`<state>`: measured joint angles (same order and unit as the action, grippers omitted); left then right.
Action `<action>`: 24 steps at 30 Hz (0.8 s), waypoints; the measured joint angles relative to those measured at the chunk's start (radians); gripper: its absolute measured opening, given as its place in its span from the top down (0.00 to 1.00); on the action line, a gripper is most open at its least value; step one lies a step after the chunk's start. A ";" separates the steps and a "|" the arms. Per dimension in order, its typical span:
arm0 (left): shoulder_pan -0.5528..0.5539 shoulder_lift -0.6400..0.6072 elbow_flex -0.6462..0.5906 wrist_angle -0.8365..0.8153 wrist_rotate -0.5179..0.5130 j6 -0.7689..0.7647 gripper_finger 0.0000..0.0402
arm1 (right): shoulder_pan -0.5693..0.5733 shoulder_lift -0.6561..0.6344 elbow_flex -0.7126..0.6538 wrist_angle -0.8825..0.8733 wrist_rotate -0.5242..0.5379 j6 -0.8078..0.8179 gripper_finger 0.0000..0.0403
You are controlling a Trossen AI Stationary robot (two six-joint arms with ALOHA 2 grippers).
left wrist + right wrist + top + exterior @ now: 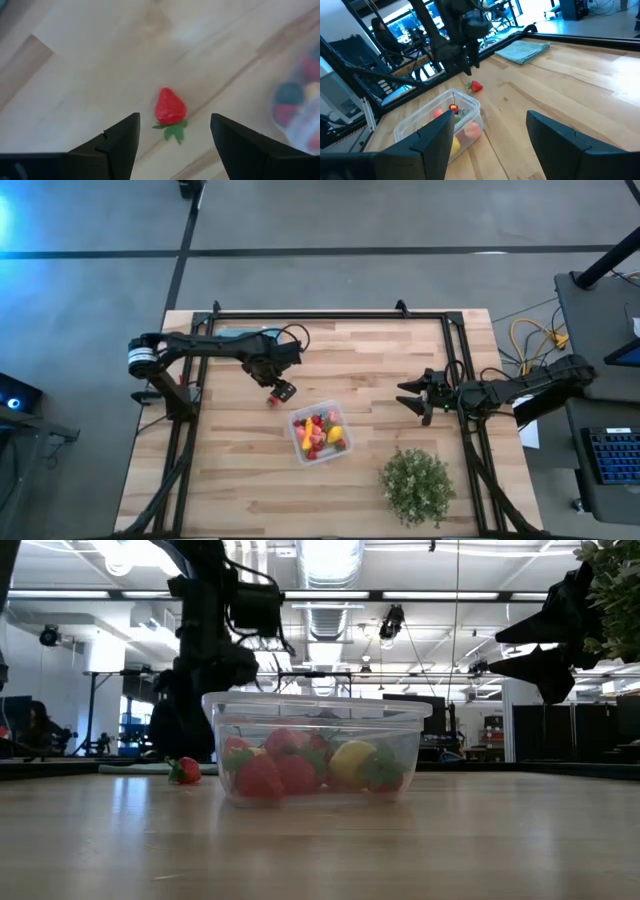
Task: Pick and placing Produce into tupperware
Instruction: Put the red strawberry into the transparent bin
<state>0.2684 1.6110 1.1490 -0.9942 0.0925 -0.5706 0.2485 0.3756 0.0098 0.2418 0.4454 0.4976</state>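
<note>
Wooden table (380,370) — butcher-block top, bearing every item listed; places below are given from the tupperware.

Left arm: reaches in over the table; its gripper (281,390) hangs just beside the tupperware, on the side toward the teal cloth. Fingers (117,145) stand apart with nothing between them, the gap framing the loose strawberry below in the left wrist view.

Right arm: waits well apart from the tupperware, at the table's opposite edge. Right gripper (418,397) has its jaws parted and is empty, pointed toward the box.

Green leafy bush (417,485) — near the tupperware, on the right arm's side; no part in the task.

Teal cloth (522,51) — flat, folded, beyond the left gripper from the tupperware.

Tupperware (320,433) — clear, lidless, upright, holding a heap of red, pink and yellow produce (300,768) that fills it to about half its wall.

Strawberry (170,107) — one red piece with green leaves, lying on bare wood just outside the tupperware, under the left gripper.

Risks, as judged: the berry lies on its side and is rounded, so an off-centre pinch could squirt it away. It also sits close to the box — a finger coming down wide could catch the light container's wall and shove or tip it.
</note>
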 joint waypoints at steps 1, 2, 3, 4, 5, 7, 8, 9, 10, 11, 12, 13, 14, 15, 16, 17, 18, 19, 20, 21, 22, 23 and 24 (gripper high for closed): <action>0.000 0.009 -0.005 0.001 0.000 0.000 0.43 | 0.000 0.000 0.000 0.000 0.000 0.000 0.40; 0.000 0.018 -0.012 -0.001 -0.001 0.000 0.43 | 0.000 0.000 0.000 0.000 0.000 0.000 0.40; -0.002 0.030 -0.017 -0.004 -0.002 0.000 0.43 | 0.000 0.000 0.000 0.000 0.000 0.000 0.40; -0.005 0.039 -0.022 0.001 -0.001 0.000 0.43 | 0.000 0.000 0.000 0.000 0.000 0.000 0.40; -0.006 0.045 -0.031 0.006 -0.001 0.000 0.43 | 0.000 0.000 0.000 0.000 0.000 0.000 0.40; -0.011 0.057 -0.049 -0.002 -0.001 0.000 0.43 | 0.000 0.000 0.000 0.000 0.000 0.000 0.40; -0.012 0.063 -0.058 0.002 -0.001 -0.001 0.43 | 0.000 0.000 0.000 0.000 0.000 0.000 0.40; -0.014 0.068 -0.065 0.007 -0.001 -0.001 0.43 | 0.000 0.000 0.000 0.000 0.000 0.000 0.40; -0.016 0.071 -0.072 0.008 -0.001 -0.001 0.43 | 0.000 0.000 0.000 0.000 0.000 0.000 0.40; -0.017 0.072 -0.076 0.007 -0.001 -0.001 0.43 | 0.000 0.000 0.000 0.000 0.000 0.000 0.40; -0.019 0.072 -0.078 0.013 -0.002 -0.002 0.43 | 0.000 0.000 0.000 0.000 0.000 0.000 0.40; -0.021 0.072 -0.078 0.024 -0.002 -0.005 0.43 | 0.000 0.000 0.000 0.000 0.000 0.000 0.40; -0.021 0.072 -0.078 0.032 -0.002 -0.010 0.43 | 0.000 0.000 0.000 0.000 0.000 0.000 0.40; -0.021 0.072 -0.078 0.040 -0.002 -0.022 0.43 | 0.000 0.000 0.000 0.000 0.000 0.000 0.40; -0.021 0.072 -0.079 0.054 -0.002 -0.026 0.43 | 0.000 0.000 0.000 0.000 0.000 0.000 0.40; -0.022 0.072 -0.078 0.073 -0.003 -0.027 0.43 | 0.000 0.000 0.000 0.000 0.000 0.000 0.40; -0.022 0.072 -0.078 0.086 -0.004 -0.027 0.43 | 0.000 0.000 0.000 0.000 0.000 0.000 0.40; -0.022 0.072 -0.078 0.088 -0.005 -0.027 0.43 | 0.000 0.000 0.000 0.000 0.000 0.000 0.40; -0.022 0.072 -0.082 0.093 -0.005 -0.028 0.43 | 0.000 0.000 0.000 0.000 0.000 0.000 0.40; -0.022 0.072 -0.086 0.103 -0.006 -0.028 0.43 | 0.000 0.000 0.000 0.000 0.000 0.000 0.40; -0.022 0.072 -0.091 0.111 -0.011 -0.028 0.43 | 0.000 0.000 0.000 0.000 0.000 0.000 0.40; -0.022 0.072 -0.096 0.109 -0.020 -0.029 0.43 | 0.000 0.000 0.000 0.000 0.000 0.000 0.40; -0.022 0.072 -0.103 0.104 -0.025 -0.029 0.43 | 0.000 0.000 0.000 0.000 0.000 0.000 0.40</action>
<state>0.2466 1.6833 1.0460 -0.8903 0.0674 -0.5997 0.2485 0.3756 0.0097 0.2417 0.4454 0.4976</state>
